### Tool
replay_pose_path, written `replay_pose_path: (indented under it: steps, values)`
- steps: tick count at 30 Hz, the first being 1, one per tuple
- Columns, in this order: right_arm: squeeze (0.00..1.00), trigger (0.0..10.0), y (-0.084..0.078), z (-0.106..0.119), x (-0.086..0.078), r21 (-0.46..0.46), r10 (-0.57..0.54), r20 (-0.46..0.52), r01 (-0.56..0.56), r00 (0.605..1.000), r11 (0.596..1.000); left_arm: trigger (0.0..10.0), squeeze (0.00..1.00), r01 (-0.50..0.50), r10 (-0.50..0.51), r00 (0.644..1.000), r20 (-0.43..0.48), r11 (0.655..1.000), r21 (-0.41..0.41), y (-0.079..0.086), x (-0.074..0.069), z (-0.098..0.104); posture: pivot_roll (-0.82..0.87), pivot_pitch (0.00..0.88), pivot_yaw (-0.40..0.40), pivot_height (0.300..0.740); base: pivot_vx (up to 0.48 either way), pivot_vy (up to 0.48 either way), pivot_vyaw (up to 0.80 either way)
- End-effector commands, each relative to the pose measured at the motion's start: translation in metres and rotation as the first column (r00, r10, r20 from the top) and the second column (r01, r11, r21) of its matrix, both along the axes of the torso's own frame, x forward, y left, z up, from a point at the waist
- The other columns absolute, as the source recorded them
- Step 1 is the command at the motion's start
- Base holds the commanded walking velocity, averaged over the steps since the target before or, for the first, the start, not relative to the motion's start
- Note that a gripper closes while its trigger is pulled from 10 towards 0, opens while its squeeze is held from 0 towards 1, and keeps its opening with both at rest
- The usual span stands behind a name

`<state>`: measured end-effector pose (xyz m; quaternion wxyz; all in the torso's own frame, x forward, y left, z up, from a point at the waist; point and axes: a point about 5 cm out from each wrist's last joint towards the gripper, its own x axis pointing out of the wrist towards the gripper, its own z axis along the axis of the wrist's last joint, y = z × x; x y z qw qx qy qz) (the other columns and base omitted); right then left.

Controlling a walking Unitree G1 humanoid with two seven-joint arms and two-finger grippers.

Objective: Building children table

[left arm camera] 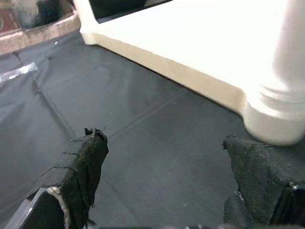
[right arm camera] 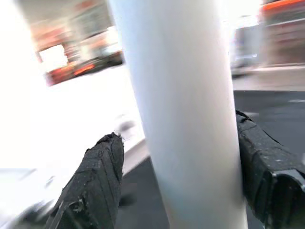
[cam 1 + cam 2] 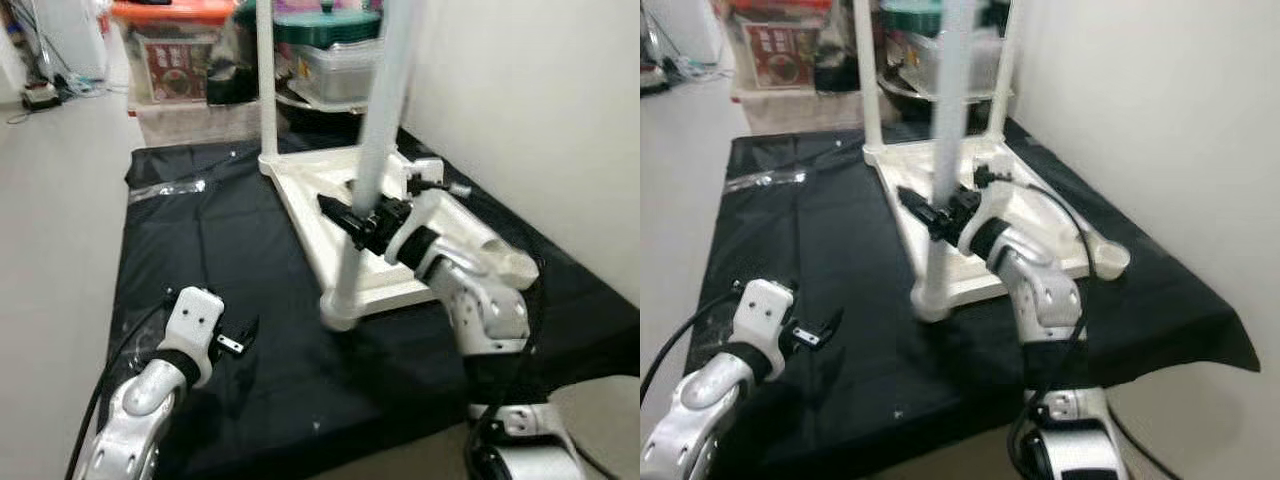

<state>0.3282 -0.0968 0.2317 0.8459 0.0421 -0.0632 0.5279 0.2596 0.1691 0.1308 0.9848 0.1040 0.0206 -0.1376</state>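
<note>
A white children's table (image 3: 305,205) lies upside down on a black cloth (image 3: 200,260). Its near leg (image 3: 375,140) stands upright in the front corner socket, and a second leg (image 3: 266,80) rises at the far corner. My right gripper (image 3: 352,218) reaches in from the right, one finger on each side of the near leg (image 2: 181,119), and is open around it above the socket. Over the cloth at the lower left, my left gripper (image 3: 240,338) is open and holds nothing. Its fingers (image 1: 81,162) point toward the near leg's base (image 1: 274,119).
Plastic storage boxes (image 3: 180,60) crowd the floor behind the cloth. A white wall (image 3: 540,100) runs close along the right side. A clear plastic bag strip (image 3: 165,190) lies on the cloth's far left. Bare floor (image 3: 55,220) stretches to the left.
</note>
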Motion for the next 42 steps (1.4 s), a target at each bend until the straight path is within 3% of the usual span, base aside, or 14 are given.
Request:
replay_pose_path:
  steps: [1,11,12,16,17,20,21,28,29,30,35,36,37,42]
  values:
    - [0.0,10.0,0.012,-0.025,-0.009,-0.075,0.213,-0.074,-0.219,0.974,0.973,10.0,0.0,-0.004,0.004,1.0,-0.012,1.0,0.006,0.001,-0.001,-0.003,0.05,0.0,-0.098,0.74,0.0,0.0,0.0]
    - [0.0,10.0,0.048,-0.054,-0.002,-0.15,0.259,-0.106,-0.273,0.96,0.95,10.0,0.0,-0.019,0.019,1.0,-0.007,1.0,0.008,0.002,-0.002,-0.002,0.09,0.0,-0.116,0.74,0.0,0.0,0.0]
    - [0.0,0.0,0.053,-0.051,-0.001,-0.121,0.234,-0.088,-0.244,0.968,0.962,10.0,0.0,-0.023,0.023,1.0,-0.008,1.0,0.01,0.004,-0.003,-0.002,0.09,0.0,-0.118,0.74,0.0,0.0,0.0]
    - [0.0,0.0,0.047,-0.049,0.011,-0.08,0.017,-0.074,-0.022,0.997,0.997,10.0,0.0,-0.029,0.029,0.999,-0.014,0.999,0.014,0.006,-0.006,-0.004,0.08,0.0,-0.121,0.74,0.0,0.0,0.0]
    - [0.0,0.0,0.028,-0.052,0.029,-0.095,-0.339,-0.135,0.328,0.931,0.94,10.0,0.0,-0.033,0.033,0.999,-0.016,0.999,0.014,0.006,-0.007,-0.004,0.08,0.0,-0.117,0.74,0.0,0.0,0.0]
    - [0.0,0.0,0.005,-0.059,0.037,-0.14,-0.604,-0.176,0.587,0.778,0.797,10.0,0.0,-0.035,0.035,0.999,-0.017,0.999,0.012,0.006,-0.007,-0.005,0.06,0.0,-0.111,0.74,0.0,0.0,0.0]
    - [0.0,0.0,-0.02,-0.067,0.036,-0.19,-0.781,-0.164,0.758,0.602,0.624,10.0,0.0,-0.031,0.031,0.999,-0.018,0.999,0.012,0.005,-0.007,-0.006,0.06,0.0,-0.111,0.74,0.0,0.0,0.0]
    - [0.0,0.0,-0.049,-0.081,0.019,-0.237,-0.903,-0.112,0.872,0.414,0.429,10.0,0.0,-0.02,0.02,1.0,-0.018,1.0,0.008,0.002,-0.005,-0.006,0.05,0.0,-0.088,0.74,0.0,0.0,0.0]
    - [0.0,10.0,-0.045,-0.08,0.015,-0.237,-0.879,-0.101,0.846,0.467,0.477,10.0,0.0,-0.01,0.01,1.0,-0.015,1.0,0.01,0.001,-0.002,-0.005,0.04,0.0,-0.079,0.74,0.0,0.0,0.0]
    - [0.0,10.0,-0.035,-0.072,0.014,-0.164,-0.821,-0.118,0.805,0.558,0.571,10.0,0.0,-0.004,0.004,1.0,-0.013,1.0,0.013,0.001,-0.001,-0.004,0.04,0.0,-0.078,0.74,0.0,0.0,0.0]
    - [0.0,10.0,-0.028,-0.065,0.014,-0.107,-0.774,-0.124,0.767,0.621,0.633,10.0,0.0,0.0,0.0,1.0,-0.012,1.0,0.015,0.001,0.0,-0.004,0.04,0.0,-0.081,0.74,0.0,0.0,0.0]
    - [0.0,10.0,-0.003,-0.036,0.021,0.039,-0.517,-0.096,0.523,0.85,0.852,10.0,0.0,0.0,0.0,1.0,-0.009,1.0,0.017,0.002,0.0,-0.003,0.05,0.0,-0.082,0.74,0.0,0.0,0.0]
    - [0.0,10.0,0.004,-0.026,0.022,0.062,-0.409,-0.065,0.413,0.91,0.909,10.0,0.0,0.0,0.001,1.0,-0.008,1.0,0.017,0.003,0.0,-0.003,0.05,0.0,-0.081,0.74,0.0,0.0,0.0]
    - [0.0,10.0,0.01,-0.015,0.02,0.048,-0.2,-0.009,0.2,0.98,0.979,10.0,0.0,0.001,-0.001,1.0,-0.008,1.0,0.018,0.003,0.0,-0.003,0.05,0.0,-0.08,0.74,0.0,0.0,0.0]
